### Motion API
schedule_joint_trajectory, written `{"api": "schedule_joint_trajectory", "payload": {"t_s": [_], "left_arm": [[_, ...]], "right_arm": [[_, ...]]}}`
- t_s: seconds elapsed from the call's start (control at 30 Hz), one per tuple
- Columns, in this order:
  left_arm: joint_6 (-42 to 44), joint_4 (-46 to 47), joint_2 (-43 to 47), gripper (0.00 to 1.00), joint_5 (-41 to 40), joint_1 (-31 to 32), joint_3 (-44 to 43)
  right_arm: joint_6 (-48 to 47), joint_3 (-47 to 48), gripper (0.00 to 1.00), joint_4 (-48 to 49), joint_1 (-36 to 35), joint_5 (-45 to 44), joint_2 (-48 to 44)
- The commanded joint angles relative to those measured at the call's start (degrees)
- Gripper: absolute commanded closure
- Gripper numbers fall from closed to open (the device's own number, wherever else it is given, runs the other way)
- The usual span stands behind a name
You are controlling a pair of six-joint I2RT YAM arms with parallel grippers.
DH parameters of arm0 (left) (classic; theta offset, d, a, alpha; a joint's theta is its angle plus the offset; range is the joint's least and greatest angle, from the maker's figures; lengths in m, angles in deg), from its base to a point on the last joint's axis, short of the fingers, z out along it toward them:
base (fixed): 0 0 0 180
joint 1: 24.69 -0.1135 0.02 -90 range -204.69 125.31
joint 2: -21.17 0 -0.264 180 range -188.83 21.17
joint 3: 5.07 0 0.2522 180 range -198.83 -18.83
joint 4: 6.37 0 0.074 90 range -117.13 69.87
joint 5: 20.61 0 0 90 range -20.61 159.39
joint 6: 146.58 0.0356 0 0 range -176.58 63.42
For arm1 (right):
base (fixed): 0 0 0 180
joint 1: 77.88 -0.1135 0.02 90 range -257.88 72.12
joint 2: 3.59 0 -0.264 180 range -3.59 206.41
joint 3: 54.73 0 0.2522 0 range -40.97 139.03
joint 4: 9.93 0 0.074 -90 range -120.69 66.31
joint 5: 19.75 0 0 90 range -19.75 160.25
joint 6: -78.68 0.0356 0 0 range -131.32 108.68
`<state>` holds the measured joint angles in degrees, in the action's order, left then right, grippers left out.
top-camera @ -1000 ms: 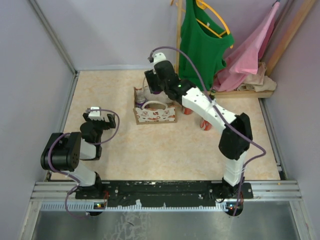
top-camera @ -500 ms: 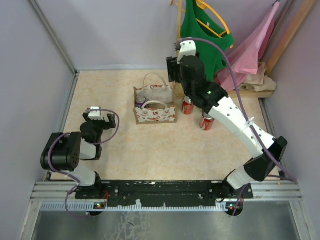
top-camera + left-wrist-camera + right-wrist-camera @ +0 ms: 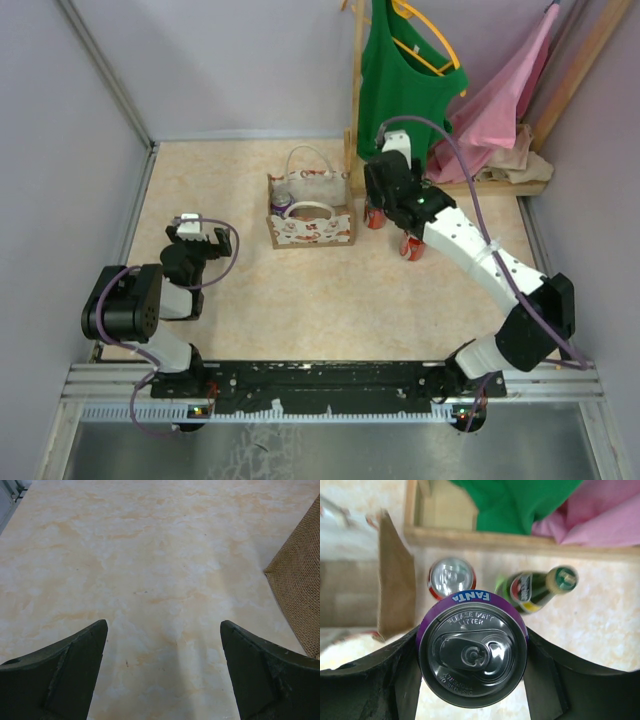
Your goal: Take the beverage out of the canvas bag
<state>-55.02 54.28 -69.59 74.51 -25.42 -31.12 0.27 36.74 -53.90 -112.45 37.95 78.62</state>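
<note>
Gripped purple can (image 3: pixel 472 650) in right tool (image 3: pixel 384 192), right of canvas bag (image 3: pixel 310 230); left tool (image 3: pixel 163 630) wide. Needed next: lowering onto table (image 3: pixel 300 300).

Fanta can (image 3: pixel 472 665) purple, silver lid | canvas bag (image 3: pixel 310 230) beige, red-and-white print | tabletop (image 3: pixel 150 555) cream-orange marbling | other can (image 3: pixel 451 577) red | bottle (image 3: pixel 532 591) green

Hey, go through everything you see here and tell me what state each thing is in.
canvas bag: upright on the table, mouth open, handles up.
purple Fanta can: outside the bag, tab unopened, clamped in the right tool.
red can: standing on the table.
green bottle: standing, cap on.
left tool: open, empty.
green shirt: hanging on a hanger.
</note>
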Motion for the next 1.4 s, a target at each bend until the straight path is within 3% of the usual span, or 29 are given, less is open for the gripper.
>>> {"api": "schedule_joint_trajectory", "payload": {"t_s": [0.0, 0.4, 0.73, 0.97, 1.1, 1.2, 1.23, 1.33, 1.37], "left_arm": [[0.4, 0.7, -0.5, 0.0, -0.1, 0.1, -0.6], [0.5, 0.7, -0.5, 0.0, -0.1, 0.2, -0.6], [0.4, 0.7, -0.5, 0.0, -0.1, 0.1, -0.6], [0.5, 0.7, -0.5, 0.0, -0.1, 0.2, -0.6], [0.5, 0.7, -0.5, 0.0, -0.1, 0.1, -0.6], [0.5, 0.7, -0.5, 0.0, -0.2, 0.1, -0.6], [0.5, 0.7, -0.5, 0.0, -0.1, 0.2, -0.6], [0.4, 0.7, -0.5, 0.0, -0.2, 0.2, -0.6], [0.5, 0.7, -0.5, 0.0, -0.1, 0.2, -0.6]], "right_arm": [[4.0, -3.2, 1.0, 3.5, -0.1, 4.0, -3.9], [6.0, -11.2, 1.0, 7.2, 0.0, 5.6, -1.7], [7.4, -18.5, 1.0, 18.2, 0.0, 7.9, 1.6], [7.7, -19.6, 1.0, 18.9, 0.0, 6.7, 4.4], [8.0, -20.4, 0.95, 20.2, 0.0, 6.7, 5.7], [8.1, -20.7, 0.82, 20.7, 0.0, 6.0, 6.3], [8.1, -20.8, 0.72, 20.6, 0.0, 5.8, 6.4], [8.2, -20.7, 0.31, 20.1, 0.0, 5.1, 6.6], [8.0, -20.8, 0.25, 19.9, 0.0, 4.9, 6.5]]}}
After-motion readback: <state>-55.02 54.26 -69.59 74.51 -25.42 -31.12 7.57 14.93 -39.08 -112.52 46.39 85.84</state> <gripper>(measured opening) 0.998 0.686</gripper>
